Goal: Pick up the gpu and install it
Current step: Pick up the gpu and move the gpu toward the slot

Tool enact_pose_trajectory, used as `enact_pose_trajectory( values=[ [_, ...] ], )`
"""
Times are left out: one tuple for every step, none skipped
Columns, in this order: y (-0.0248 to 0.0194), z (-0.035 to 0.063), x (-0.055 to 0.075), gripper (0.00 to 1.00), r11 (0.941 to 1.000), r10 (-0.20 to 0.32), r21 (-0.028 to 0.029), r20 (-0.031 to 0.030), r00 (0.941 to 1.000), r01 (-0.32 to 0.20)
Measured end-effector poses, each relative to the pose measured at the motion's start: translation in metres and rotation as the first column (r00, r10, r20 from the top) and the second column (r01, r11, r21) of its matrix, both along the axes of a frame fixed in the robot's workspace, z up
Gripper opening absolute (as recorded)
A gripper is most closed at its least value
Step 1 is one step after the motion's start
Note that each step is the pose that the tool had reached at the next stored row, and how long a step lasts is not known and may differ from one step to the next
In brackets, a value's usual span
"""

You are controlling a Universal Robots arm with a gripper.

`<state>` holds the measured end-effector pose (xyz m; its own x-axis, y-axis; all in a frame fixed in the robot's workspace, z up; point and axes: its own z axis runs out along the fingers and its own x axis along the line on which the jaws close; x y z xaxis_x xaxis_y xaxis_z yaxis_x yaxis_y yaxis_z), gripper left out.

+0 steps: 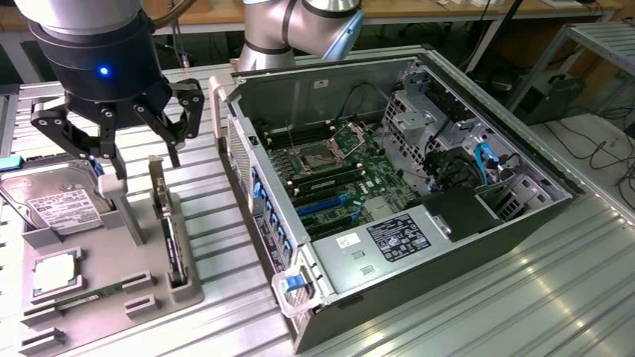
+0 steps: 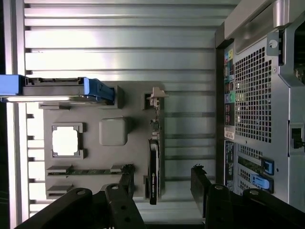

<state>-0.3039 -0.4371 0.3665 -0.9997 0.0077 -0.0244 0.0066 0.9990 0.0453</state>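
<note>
1. The gripper point(image 1: 142, 162) point(image 2: 162, 171) is released: its black fingers point(image 1: 178, 123) are spread wide and hold nothing.
2. The gpu point(image 1: 171, 238) point(image 2: 153, 164) stands on its long edge in a slot of the grey fixture tray point(image 1: 109, 253) point(image 2: 95, 160), along the tray border that faces the computer case point(image 1: 447, 259) point(image 2: 255, 95).
3. In the wrist view the card lies between the two fingertips, closer to one than the other, with a gap showing on each side of it.
4. In the exterior view the fingertips hang just above the card's bracket end. Neither one touches it.
5. The silver bracket point(image 2: 155, 98) is at the card's far end from the fingers in the wrist view, and it rises above the tray.
6. The hard drive point(image 1: 50, 204) point(image 2: 52, 90) is propped in the same tray, well apart from the card and on the side away from the case.
7. A strip of slatted table point(image 1: 496, 312) point(image 2: 119, 47) separates the tray border from the case's rear panel.
8. The case lies on its side with the panel off. The motherboard point(image 1: 328, 163) faces up, bounded by the raised case walls.
</note>
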Motion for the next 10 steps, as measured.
enact_pose_trajectory(
  values=[
    [0.0, -0.0008, 0.0, 0.6, 1.0, 0.0, 0.0, 0.0, 1.0, 0.0],
    [0.0, -0.0015, 0.0, 0.6, 1.0, 0.0, 0.0, 0.0, 1.0, 0.0],
    [0.0, -0.0023, 0.0, 0.6, 1.0, 0.0, 0.0001, 0.0001, 1.0, 0.0],
    [0.0, -0.0033, 0.0, 0.6, 1.0, 0.0, 0.0, 0.0, 1.0, 0.0],
    [0.0, -0.0043, 0.0, 0.6, 1.0, 0.0, 0.0, 0.0, 1.0, 0.0],
    [0.0, -0.0052, 0.0, 0.6, 1.0, 0.0, 0.0, 0.0, 1.0, 0.0],
    [0.0, -0.006, 0.0, 0.6, 1.0, 0.0, 0.0, 0.0, 1.0, 0.0],
    [0.0, -0.0067, 0.0, 0.6, 1.0, 0.0, -0.0001, 0.0, 1.0, 0.0],
    [0.0, -0.0074, 0.0, 0.6, 1.0, 0.0, 0.0, 0.0, 1.0, 0.0],
    [0.0, -0.008, 0.0, 0.6, 1.0, 0.0, -0.0001, -0.0001, 1.0, 0.0]
  ],
)
